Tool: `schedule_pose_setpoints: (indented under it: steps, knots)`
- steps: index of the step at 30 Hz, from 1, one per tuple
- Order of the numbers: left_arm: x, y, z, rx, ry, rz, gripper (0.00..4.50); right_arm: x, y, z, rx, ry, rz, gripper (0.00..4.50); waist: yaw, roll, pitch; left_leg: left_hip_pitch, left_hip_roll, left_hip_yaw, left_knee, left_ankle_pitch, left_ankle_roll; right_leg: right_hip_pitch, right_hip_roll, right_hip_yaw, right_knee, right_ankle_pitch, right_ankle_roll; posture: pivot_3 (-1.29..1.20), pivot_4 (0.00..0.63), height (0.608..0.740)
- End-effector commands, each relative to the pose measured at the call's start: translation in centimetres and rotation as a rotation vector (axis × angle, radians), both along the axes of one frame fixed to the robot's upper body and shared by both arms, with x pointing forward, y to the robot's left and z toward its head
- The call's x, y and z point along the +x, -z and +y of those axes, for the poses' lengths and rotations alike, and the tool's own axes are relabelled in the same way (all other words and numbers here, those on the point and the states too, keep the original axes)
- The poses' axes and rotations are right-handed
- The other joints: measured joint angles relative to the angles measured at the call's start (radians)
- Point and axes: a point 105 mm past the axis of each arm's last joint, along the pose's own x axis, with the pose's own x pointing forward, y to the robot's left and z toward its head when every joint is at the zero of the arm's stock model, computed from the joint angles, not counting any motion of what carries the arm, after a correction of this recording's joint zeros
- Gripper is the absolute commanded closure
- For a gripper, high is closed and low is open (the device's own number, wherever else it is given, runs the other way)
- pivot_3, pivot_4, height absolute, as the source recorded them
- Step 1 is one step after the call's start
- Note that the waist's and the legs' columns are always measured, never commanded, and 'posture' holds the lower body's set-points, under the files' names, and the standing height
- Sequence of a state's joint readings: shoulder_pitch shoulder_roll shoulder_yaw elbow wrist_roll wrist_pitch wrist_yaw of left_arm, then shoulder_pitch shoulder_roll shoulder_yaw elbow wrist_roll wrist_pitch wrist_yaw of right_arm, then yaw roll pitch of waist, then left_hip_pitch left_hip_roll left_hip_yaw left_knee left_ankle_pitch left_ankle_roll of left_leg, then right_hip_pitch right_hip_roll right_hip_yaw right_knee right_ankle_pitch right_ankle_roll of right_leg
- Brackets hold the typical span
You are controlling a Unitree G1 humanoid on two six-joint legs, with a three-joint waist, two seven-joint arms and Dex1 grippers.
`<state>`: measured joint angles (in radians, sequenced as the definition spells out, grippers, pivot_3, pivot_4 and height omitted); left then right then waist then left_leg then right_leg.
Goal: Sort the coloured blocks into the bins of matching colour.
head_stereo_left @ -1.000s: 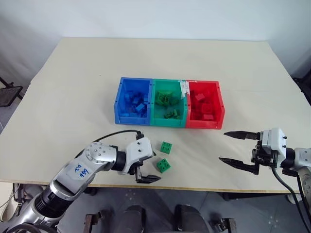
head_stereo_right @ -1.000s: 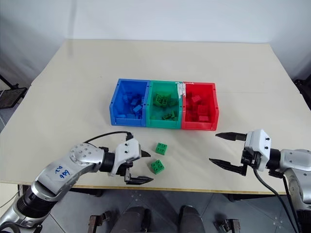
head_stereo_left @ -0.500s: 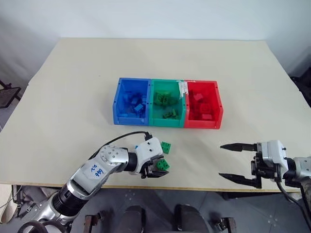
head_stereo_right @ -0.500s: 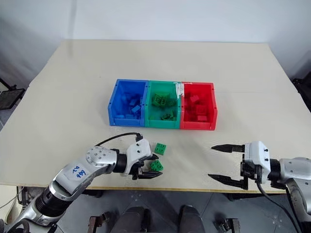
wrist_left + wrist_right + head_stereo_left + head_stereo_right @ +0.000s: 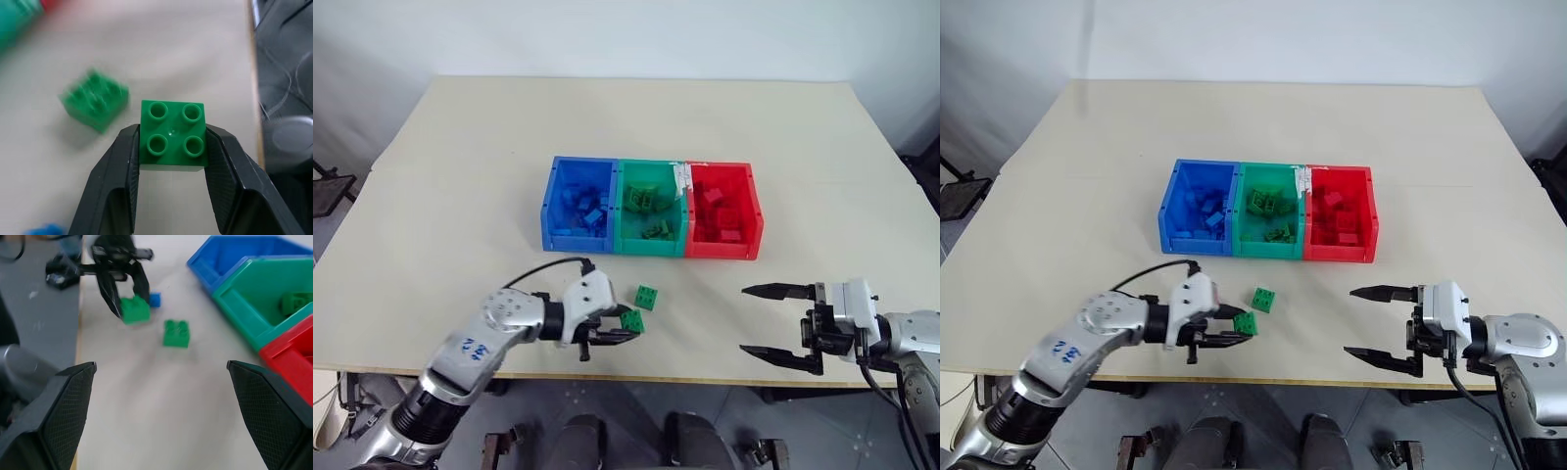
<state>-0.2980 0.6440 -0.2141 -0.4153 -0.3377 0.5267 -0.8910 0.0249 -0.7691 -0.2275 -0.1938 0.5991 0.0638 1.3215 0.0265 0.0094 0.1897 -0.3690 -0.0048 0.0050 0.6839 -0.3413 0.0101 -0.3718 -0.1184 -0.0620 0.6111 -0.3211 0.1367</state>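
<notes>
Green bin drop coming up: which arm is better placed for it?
Left, likely. Its end effector is shut on a green block, with the green bin just beyond. The right end effector is open and holds nothing.

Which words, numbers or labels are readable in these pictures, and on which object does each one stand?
Blue handwriting on the left forearm: a few characters, too small and tilted to read with certainty.
White label on a dividing wall of the bins: too small to read.
Green block: plain studs, no lettering visible.
</notes>
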Motion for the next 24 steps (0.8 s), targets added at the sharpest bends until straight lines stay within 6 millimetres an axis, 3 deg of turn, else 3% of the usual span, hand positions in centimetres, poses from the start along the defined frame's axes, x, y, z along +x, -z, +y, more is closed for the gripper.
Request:
schedule_pose_setpoints:
  steps: [1,8,12,15,20,24]
  knots:
    - [1.9,-4.7,0.5,-0.128,0.003,-0.238,3.01,0.8,-1.6,-0.8,0.098,0.113,-0.024,0.00,0.004,0.000,0.000,0.000,0.000,0.000,0.000,0.000,0.000,0.000,0.000,0.000,0.000,0.000,0.000,0.00,0.150,0.740]
    - [8.1,-6.7,-1.5,-0.107,-0.077,-0.392,3.01,3.0,-2.4,-2.7,0.233,0.363,-0.049,0.00,0.008,0.000,0.000,-0.001,-0.001,0.002,0.001,0.000,0.001,0.000,0.001,-0.001,0.004,0.001,0.002,0.00,0.150,0.740]
    - [11.5,-7.4,-2.8,-0.115,-0.168,-0.411,3.01,3.2,-2.2,-3.1,0.240,0.425,-0.047,0.00,0.004,-0.001,0.000,-0.003,-0.003,0.005,0.001,0.000,0.001,-0.003,0.002,0.000,0.006,0.001,0.002,0.00,0.150,0.740]
    - [12.9,-7.7,-3.4,-0.138,-0.206,-0.401,3.01,3.0,-2.2,-3.3,0.241,0.453,-0.061,0.00,0.002,-0.001,0.000,-0.003,-0.004,0.005,0.001,0.000,0.001,-0.004,0.002,0.000,0.006,0.001,0.002,0.00,0.150,0.740]
    - [12.3,-7.8,-4.1,-0.200,-0.152,-0.359,1.39,2.7,-1.9,-3.0,0.235,0.456,-0.064,0.00,-0.003,-0.001,0.000,-0.003,-0.002,0.005,0.000,0.000,0.001,-0.004,0.002,0.000,0.007,0.001,0.002,0.00,0.150,0.740]
    - [11.0,-8.1,-1.6,-0.229,-0.139,-0.378,0.15,2.8,-2.0,-2.7,0.225,0.423,-0.078,0.00,-0.007,-0.001,0.000,-0.002,0.000,0.006,0.000,0.000,0.001,-0.004,0.002,0.001,0.007,0.001,0.002,0.00,0.150,0.740]
